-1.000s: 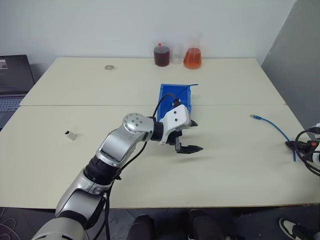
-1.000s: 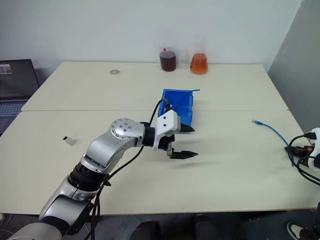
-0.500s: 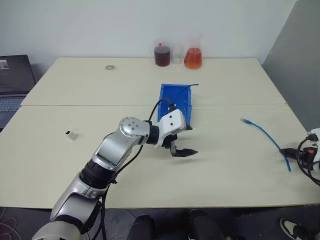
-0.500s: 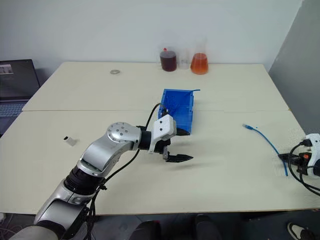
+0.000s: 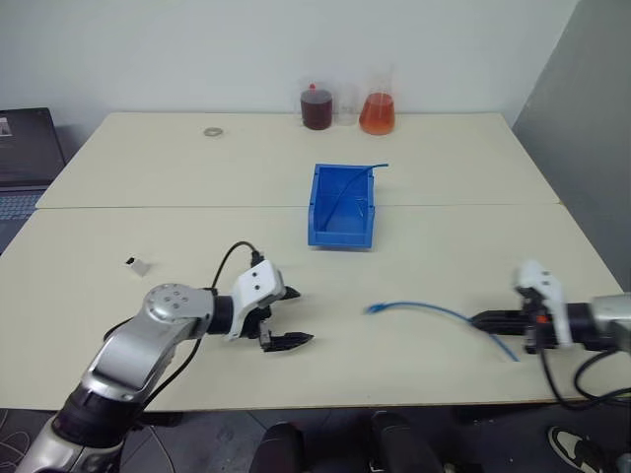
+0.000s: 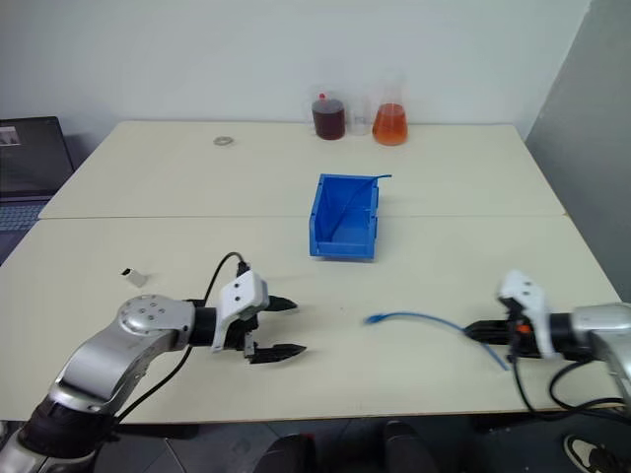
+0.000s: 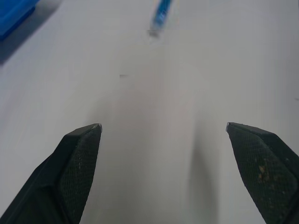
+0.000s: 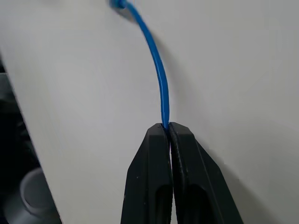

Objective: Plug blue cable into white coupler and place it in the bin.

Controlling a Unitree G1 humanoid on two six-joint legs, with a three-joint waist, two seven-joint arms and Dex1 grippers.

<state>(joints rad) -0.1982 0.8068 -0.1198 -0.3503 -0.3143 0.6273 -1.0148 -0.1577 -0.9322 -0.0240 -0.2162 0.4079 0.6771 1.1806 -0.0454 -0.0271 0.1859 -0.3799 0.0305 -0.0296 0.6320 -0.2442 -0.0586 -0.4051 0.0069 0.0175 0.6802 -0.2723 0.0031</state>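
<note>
Right gripper (image 6: 480,329) pinches the blue cable (image 6: 424,318), free plug ahead of its jaws. Left gripper (image 6: 279,326) wide open, empty (coupler (image 6: 135,277) well behind it). Nothing plugged yet; bin (image 6: 321,215) holds neither.

This looks like a lab or test room. Two plain cream worktops (image 5: 148,168) stand pushed together against a bare white wall (image 5: 197,49). At the far edge sit glass flasks, one holding dark red liquid (image 5: 316,106) and one orange (image 5: 377,108). A laptop (image 5: 25,158) rests on a side desk to the left, and a grey partition (image 5: 592,128) closes off the right.
</note>
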